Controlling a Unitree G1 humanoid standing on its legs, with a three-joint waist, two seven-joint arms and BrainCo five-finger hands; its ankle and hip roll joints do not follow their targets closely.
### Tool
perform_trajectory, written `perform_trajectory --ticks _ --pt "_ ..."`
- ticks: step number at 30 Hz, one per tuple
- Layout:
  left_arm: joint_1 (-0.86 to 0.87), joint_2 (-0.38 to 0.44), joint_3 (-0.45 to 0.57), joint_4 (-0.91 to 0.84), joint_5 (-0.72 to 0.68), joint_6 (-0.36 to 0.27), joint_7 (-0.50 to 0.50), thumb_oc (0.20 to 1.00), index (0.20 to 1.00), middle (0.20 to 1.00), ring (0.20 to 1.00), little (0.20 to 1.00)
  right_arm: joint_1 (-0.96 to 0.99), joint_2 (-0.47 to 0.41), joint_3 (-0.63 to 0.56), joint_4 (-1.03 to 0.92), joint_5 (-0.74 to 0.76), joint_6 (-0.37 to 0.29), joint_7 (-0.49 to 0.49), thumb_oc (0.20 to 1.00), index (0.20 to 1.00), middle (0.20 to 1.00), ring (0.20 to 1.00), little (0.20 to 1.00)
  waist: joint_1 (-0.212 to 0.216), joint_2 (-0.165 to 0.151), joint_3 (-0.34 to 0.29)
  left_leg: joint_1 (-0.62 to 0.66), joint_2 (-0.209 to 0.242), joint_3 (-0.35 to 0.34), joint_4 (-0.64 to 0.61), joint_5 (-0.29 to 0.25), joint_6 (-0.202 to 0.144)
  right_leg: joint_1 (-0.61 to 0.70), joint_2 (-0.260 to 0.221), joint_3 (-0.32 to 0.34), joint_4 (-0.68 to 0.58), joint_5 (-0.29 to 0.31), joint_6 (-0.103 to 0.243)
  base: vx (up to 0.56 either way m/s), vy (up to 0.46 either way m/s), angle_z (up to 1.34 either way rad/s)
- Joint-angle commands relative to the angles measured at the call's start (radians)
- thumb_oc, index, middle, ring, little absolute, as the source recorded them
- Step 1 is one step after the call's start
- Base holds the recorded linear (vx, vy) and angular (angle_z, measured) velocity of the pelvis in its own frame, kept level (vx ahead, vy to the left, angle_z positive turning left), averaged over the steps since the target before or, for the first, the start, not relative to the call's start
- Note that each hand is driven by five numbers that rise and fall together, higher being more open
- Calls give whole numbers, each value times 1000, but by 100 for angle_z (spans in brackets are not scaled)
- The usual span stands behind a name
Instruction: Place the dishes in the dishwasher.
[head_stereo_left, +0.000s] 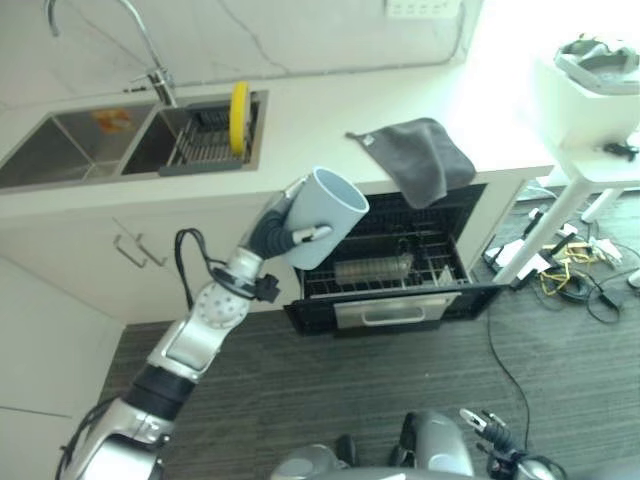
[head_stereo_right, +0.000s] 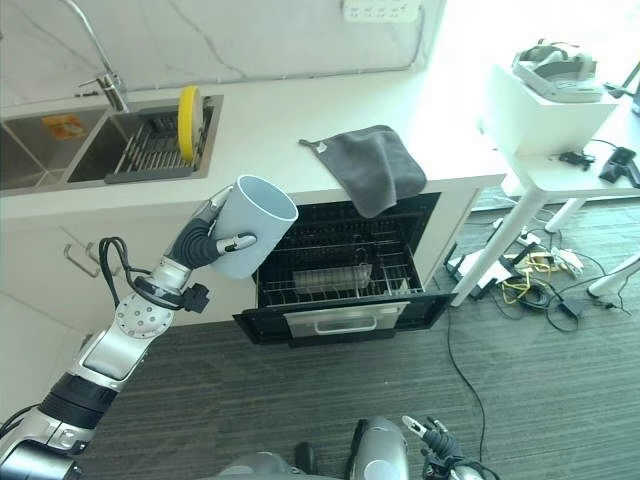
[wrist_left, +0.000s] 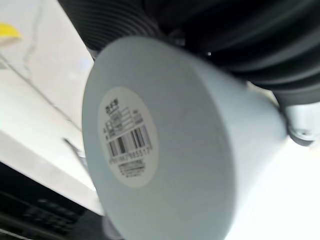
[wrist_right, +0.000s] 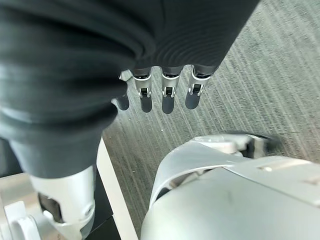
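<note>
A: Where is the dish right now?

B: The pale blue cup is off the counter and in the air, tilted with its mouth toward one o'clock, in front of the cabinet face just left of the open dishwasher. The left hand has it: the fingers and thumb are curled round the cup's lower body, one dark-tipped finger lying across its side.

A: Does the wrist camera confirm that?

B: Yes. In the left wrist view the cup's flat base, with a white barcode sticker, faces the lens, and the dark ribbed cover sits right behind it.

A: And the dishwasher?

B: Its front is upright, pulled out like a drawer at five o'clock from the cup, and the wire rack is pulled out behind it. Something pale and cylindrical lies in the rack, though I can't make out what it is.

A: The other hand?

B: The right hand hangs over the grey carpet, fingers straight and relaxed, gripping nothing.

A: What else is on the counter?

B: A grey cloth drapes over the counter edge above the dishwasher. At ten o'clock from the cup is the sink, and a yellow plate stands on edge in the drying rack beside it.
</note>
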Motion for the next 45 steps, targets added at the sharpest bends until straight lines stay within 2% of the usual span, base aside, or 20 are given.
perform_trajectory --ticks 1,3,6,9,10,12,13,14,16,18,20,21,28,30,32,33,34,37,41,45 --pt "-84 8 13 -36 -4 -33 44 200 200 200 200 200 -37 1 -32 74 29 -4 11 1000 1000 1000 1000 1000 -23 -33 20 18 63 24 7 -50 -64 125 -44 42 -222 219 89 318 -547 4" --pt "-95 27 3 -28 -13 -26 55 200 200 200 200 200 -30 6 -59 80 29 -3 22 1000 1000 1000 1000 1000 -36 -43 13 37 97 40 22 -71 -79 124 -72 65 -272 245 114 291 -520 17" --pt "-81 22 5 -33 -5 -2 80 200 200 200 200 200 -14 9 -68 77 -12 7 22 1000 1000 1000 1000 1000 -48 -43 -1 41 141 60 60 -77 -105 148 -62 51 -269 195 112 233 -396 9" --pt "-52 -5 4 -64 -9 22 95 200 200 200 200 200 -5 -15 -66 81 -16 6 10 1000 1000 1000 1000 1000 -55 -52 -7 14 181 79 189 -102 -118 175 -32 28 -250 145 65 178 -306 4" --pt "-43 -20 11 -81 -8 23 76 200 200 200 200 200 0 -35 -66 78 -31 -4 12 1000 1000 1000 1000 1000 -40 -50 5 -68 211 61 299 -22 -159 226 -6 6 -271 121 25 129 -212 17" --pt "-38 -33 9 -84 -2 14 62 200 200 200 200 200 3 -60 -68 85 -12 -13 18 1000 1000 1000 1000 1000 -34 -38 4 -82 219 52 199 14 -183 251 13 -16 -303 115 19 155 -53 29" --pt "-41 -35 -1 -85 -12 0 55 200 200 200 200 200 7 -68 -81 90 18 -22 24 1000 1000 1000 1000 1000 -34 -21 5 -91 252 80 80 102 -219 278 20 -47 -329 109 23 192 84 0" --pt "-52 -39 -12 -88 -15 -7 54 200 200 200 200 200 10 -74 -89 93 47 -38 27 1000 1000 1000 1000 1000 -34 -17 4 -106 273 81 40 133 -247 302 16 -57 -348 98 28 98 94 7" --pt "-75 -45 -19 -77 -19 -16 31 200 200 200 200 200 9 -81 -104 93 93 -50 27 1000 1000 1000 1000 1000 -41 -12 3 -96 282 108 -13 166 -251 321 1 -89 -381 112 31 75 152 33" --pt "-85 -38 -31 -61 -17 -14 42 200 200 200 200 200 9 -72 -110 102 144 -31 42 1000 1000 1000 1000 1000 -49 -5 -10 -58 266 116 -53 163 -249 322 -12 -95 -402 132 43 148 208 -34" --pt "-72 -29 -29 -48 -20 -10 71 200 200 200 200 200 18 -35 -91 103 45 -39 54 1000 1000 1000 1000 1000 -50 -1 -24 -11 245 133 -89 148 -239 324 -23 -100 -428 157 60 156 79 -55" --pt "-66 -26 -27 -49 -29 -3 76 200 200 200 200 200 16 -20 -74 109 60 -43 39 1000 1000 1000 1000 1000 -46 -2 -32 1 241 137 -100 141 -232 323 -24 -101 -435 164 66 115 -21 -11" --pt "-32 -30 -16 -70 -27 17 105 200 200 200 200 200 30 -36 -104 60 108 -88 -34 1000 1000 1000 1000 1000 -49 -11 -44 25 246 169 -100 125 -224 330 -18 -115 -443 163 66 20 -28 -3" --pt "-24 -26 -11 -65 -28 12 115 200 200 200 200 200 41 -44 -122 34 119 -123 -36 1000 1000 1000 1000 1000 -54 -15 -44 31 246 174 -96 121 -222 331 -18 -112 -440 165 67 17 -28 -13" --pt "-6 -22 2 -57 -43 6 125 200 200 200 200 200 63 -51 -135 -74 151 -220 -64 1000 1000 1000 1000 1000 -65 -23 -43 41 245 186 -92 114 -218 331 -21 -108 -437 169 70 9 -35 -13" --pt "15 -21 18 -51 -72 -4 130 200 200 200 200 200 84 -57 -142 -193 136 -291 -144 1000 1000 1000 1000 1000 -76 -27 -44 48 242 195 -90 109 -213 330 -23 -102 -436 172 71 -9 -23 -5" --pt "26 -23 27 -43 -92 -12 136 200 200 200 200 200 100 -59 -151 -259 128 -319 -180 1000 1000 1000 1000 1000 -86 -31 -45 52 240 200 -87 104 -210 328 -24 -98 -434 173 73 -20 -20 -14" --pt "53 -54 48 6 -268 -59 118 200 200 200 200 200 136 -50 -203 -394 168 -416 -212 1000 1000 1000 1000 1000 -113 -39 -48 75 230 199 -79 67 -206 332 -28 -71 -430 164 87 36 7 -29" --pt "88 -148 52 59 -441 -115 71 200 200 200 200 200 138 -42 -256 -556 217 -482 -188 1000 1000 1000 1000 1000 -138 -53 -49 92 217 217 -40 26 -184 322 -36 -45 -420 176 92 -27 -9 -20" --pt "113 -219 56 77 -462 -200 108 200 200 200 200 200 137 -42 -239 -808 121 -498 -134 1000 1000 1000 1000 1000 -163 -67 -51 103 200 221 3 -15 -161 309 -41 -2 -413 186 93 -7 -6 -43"
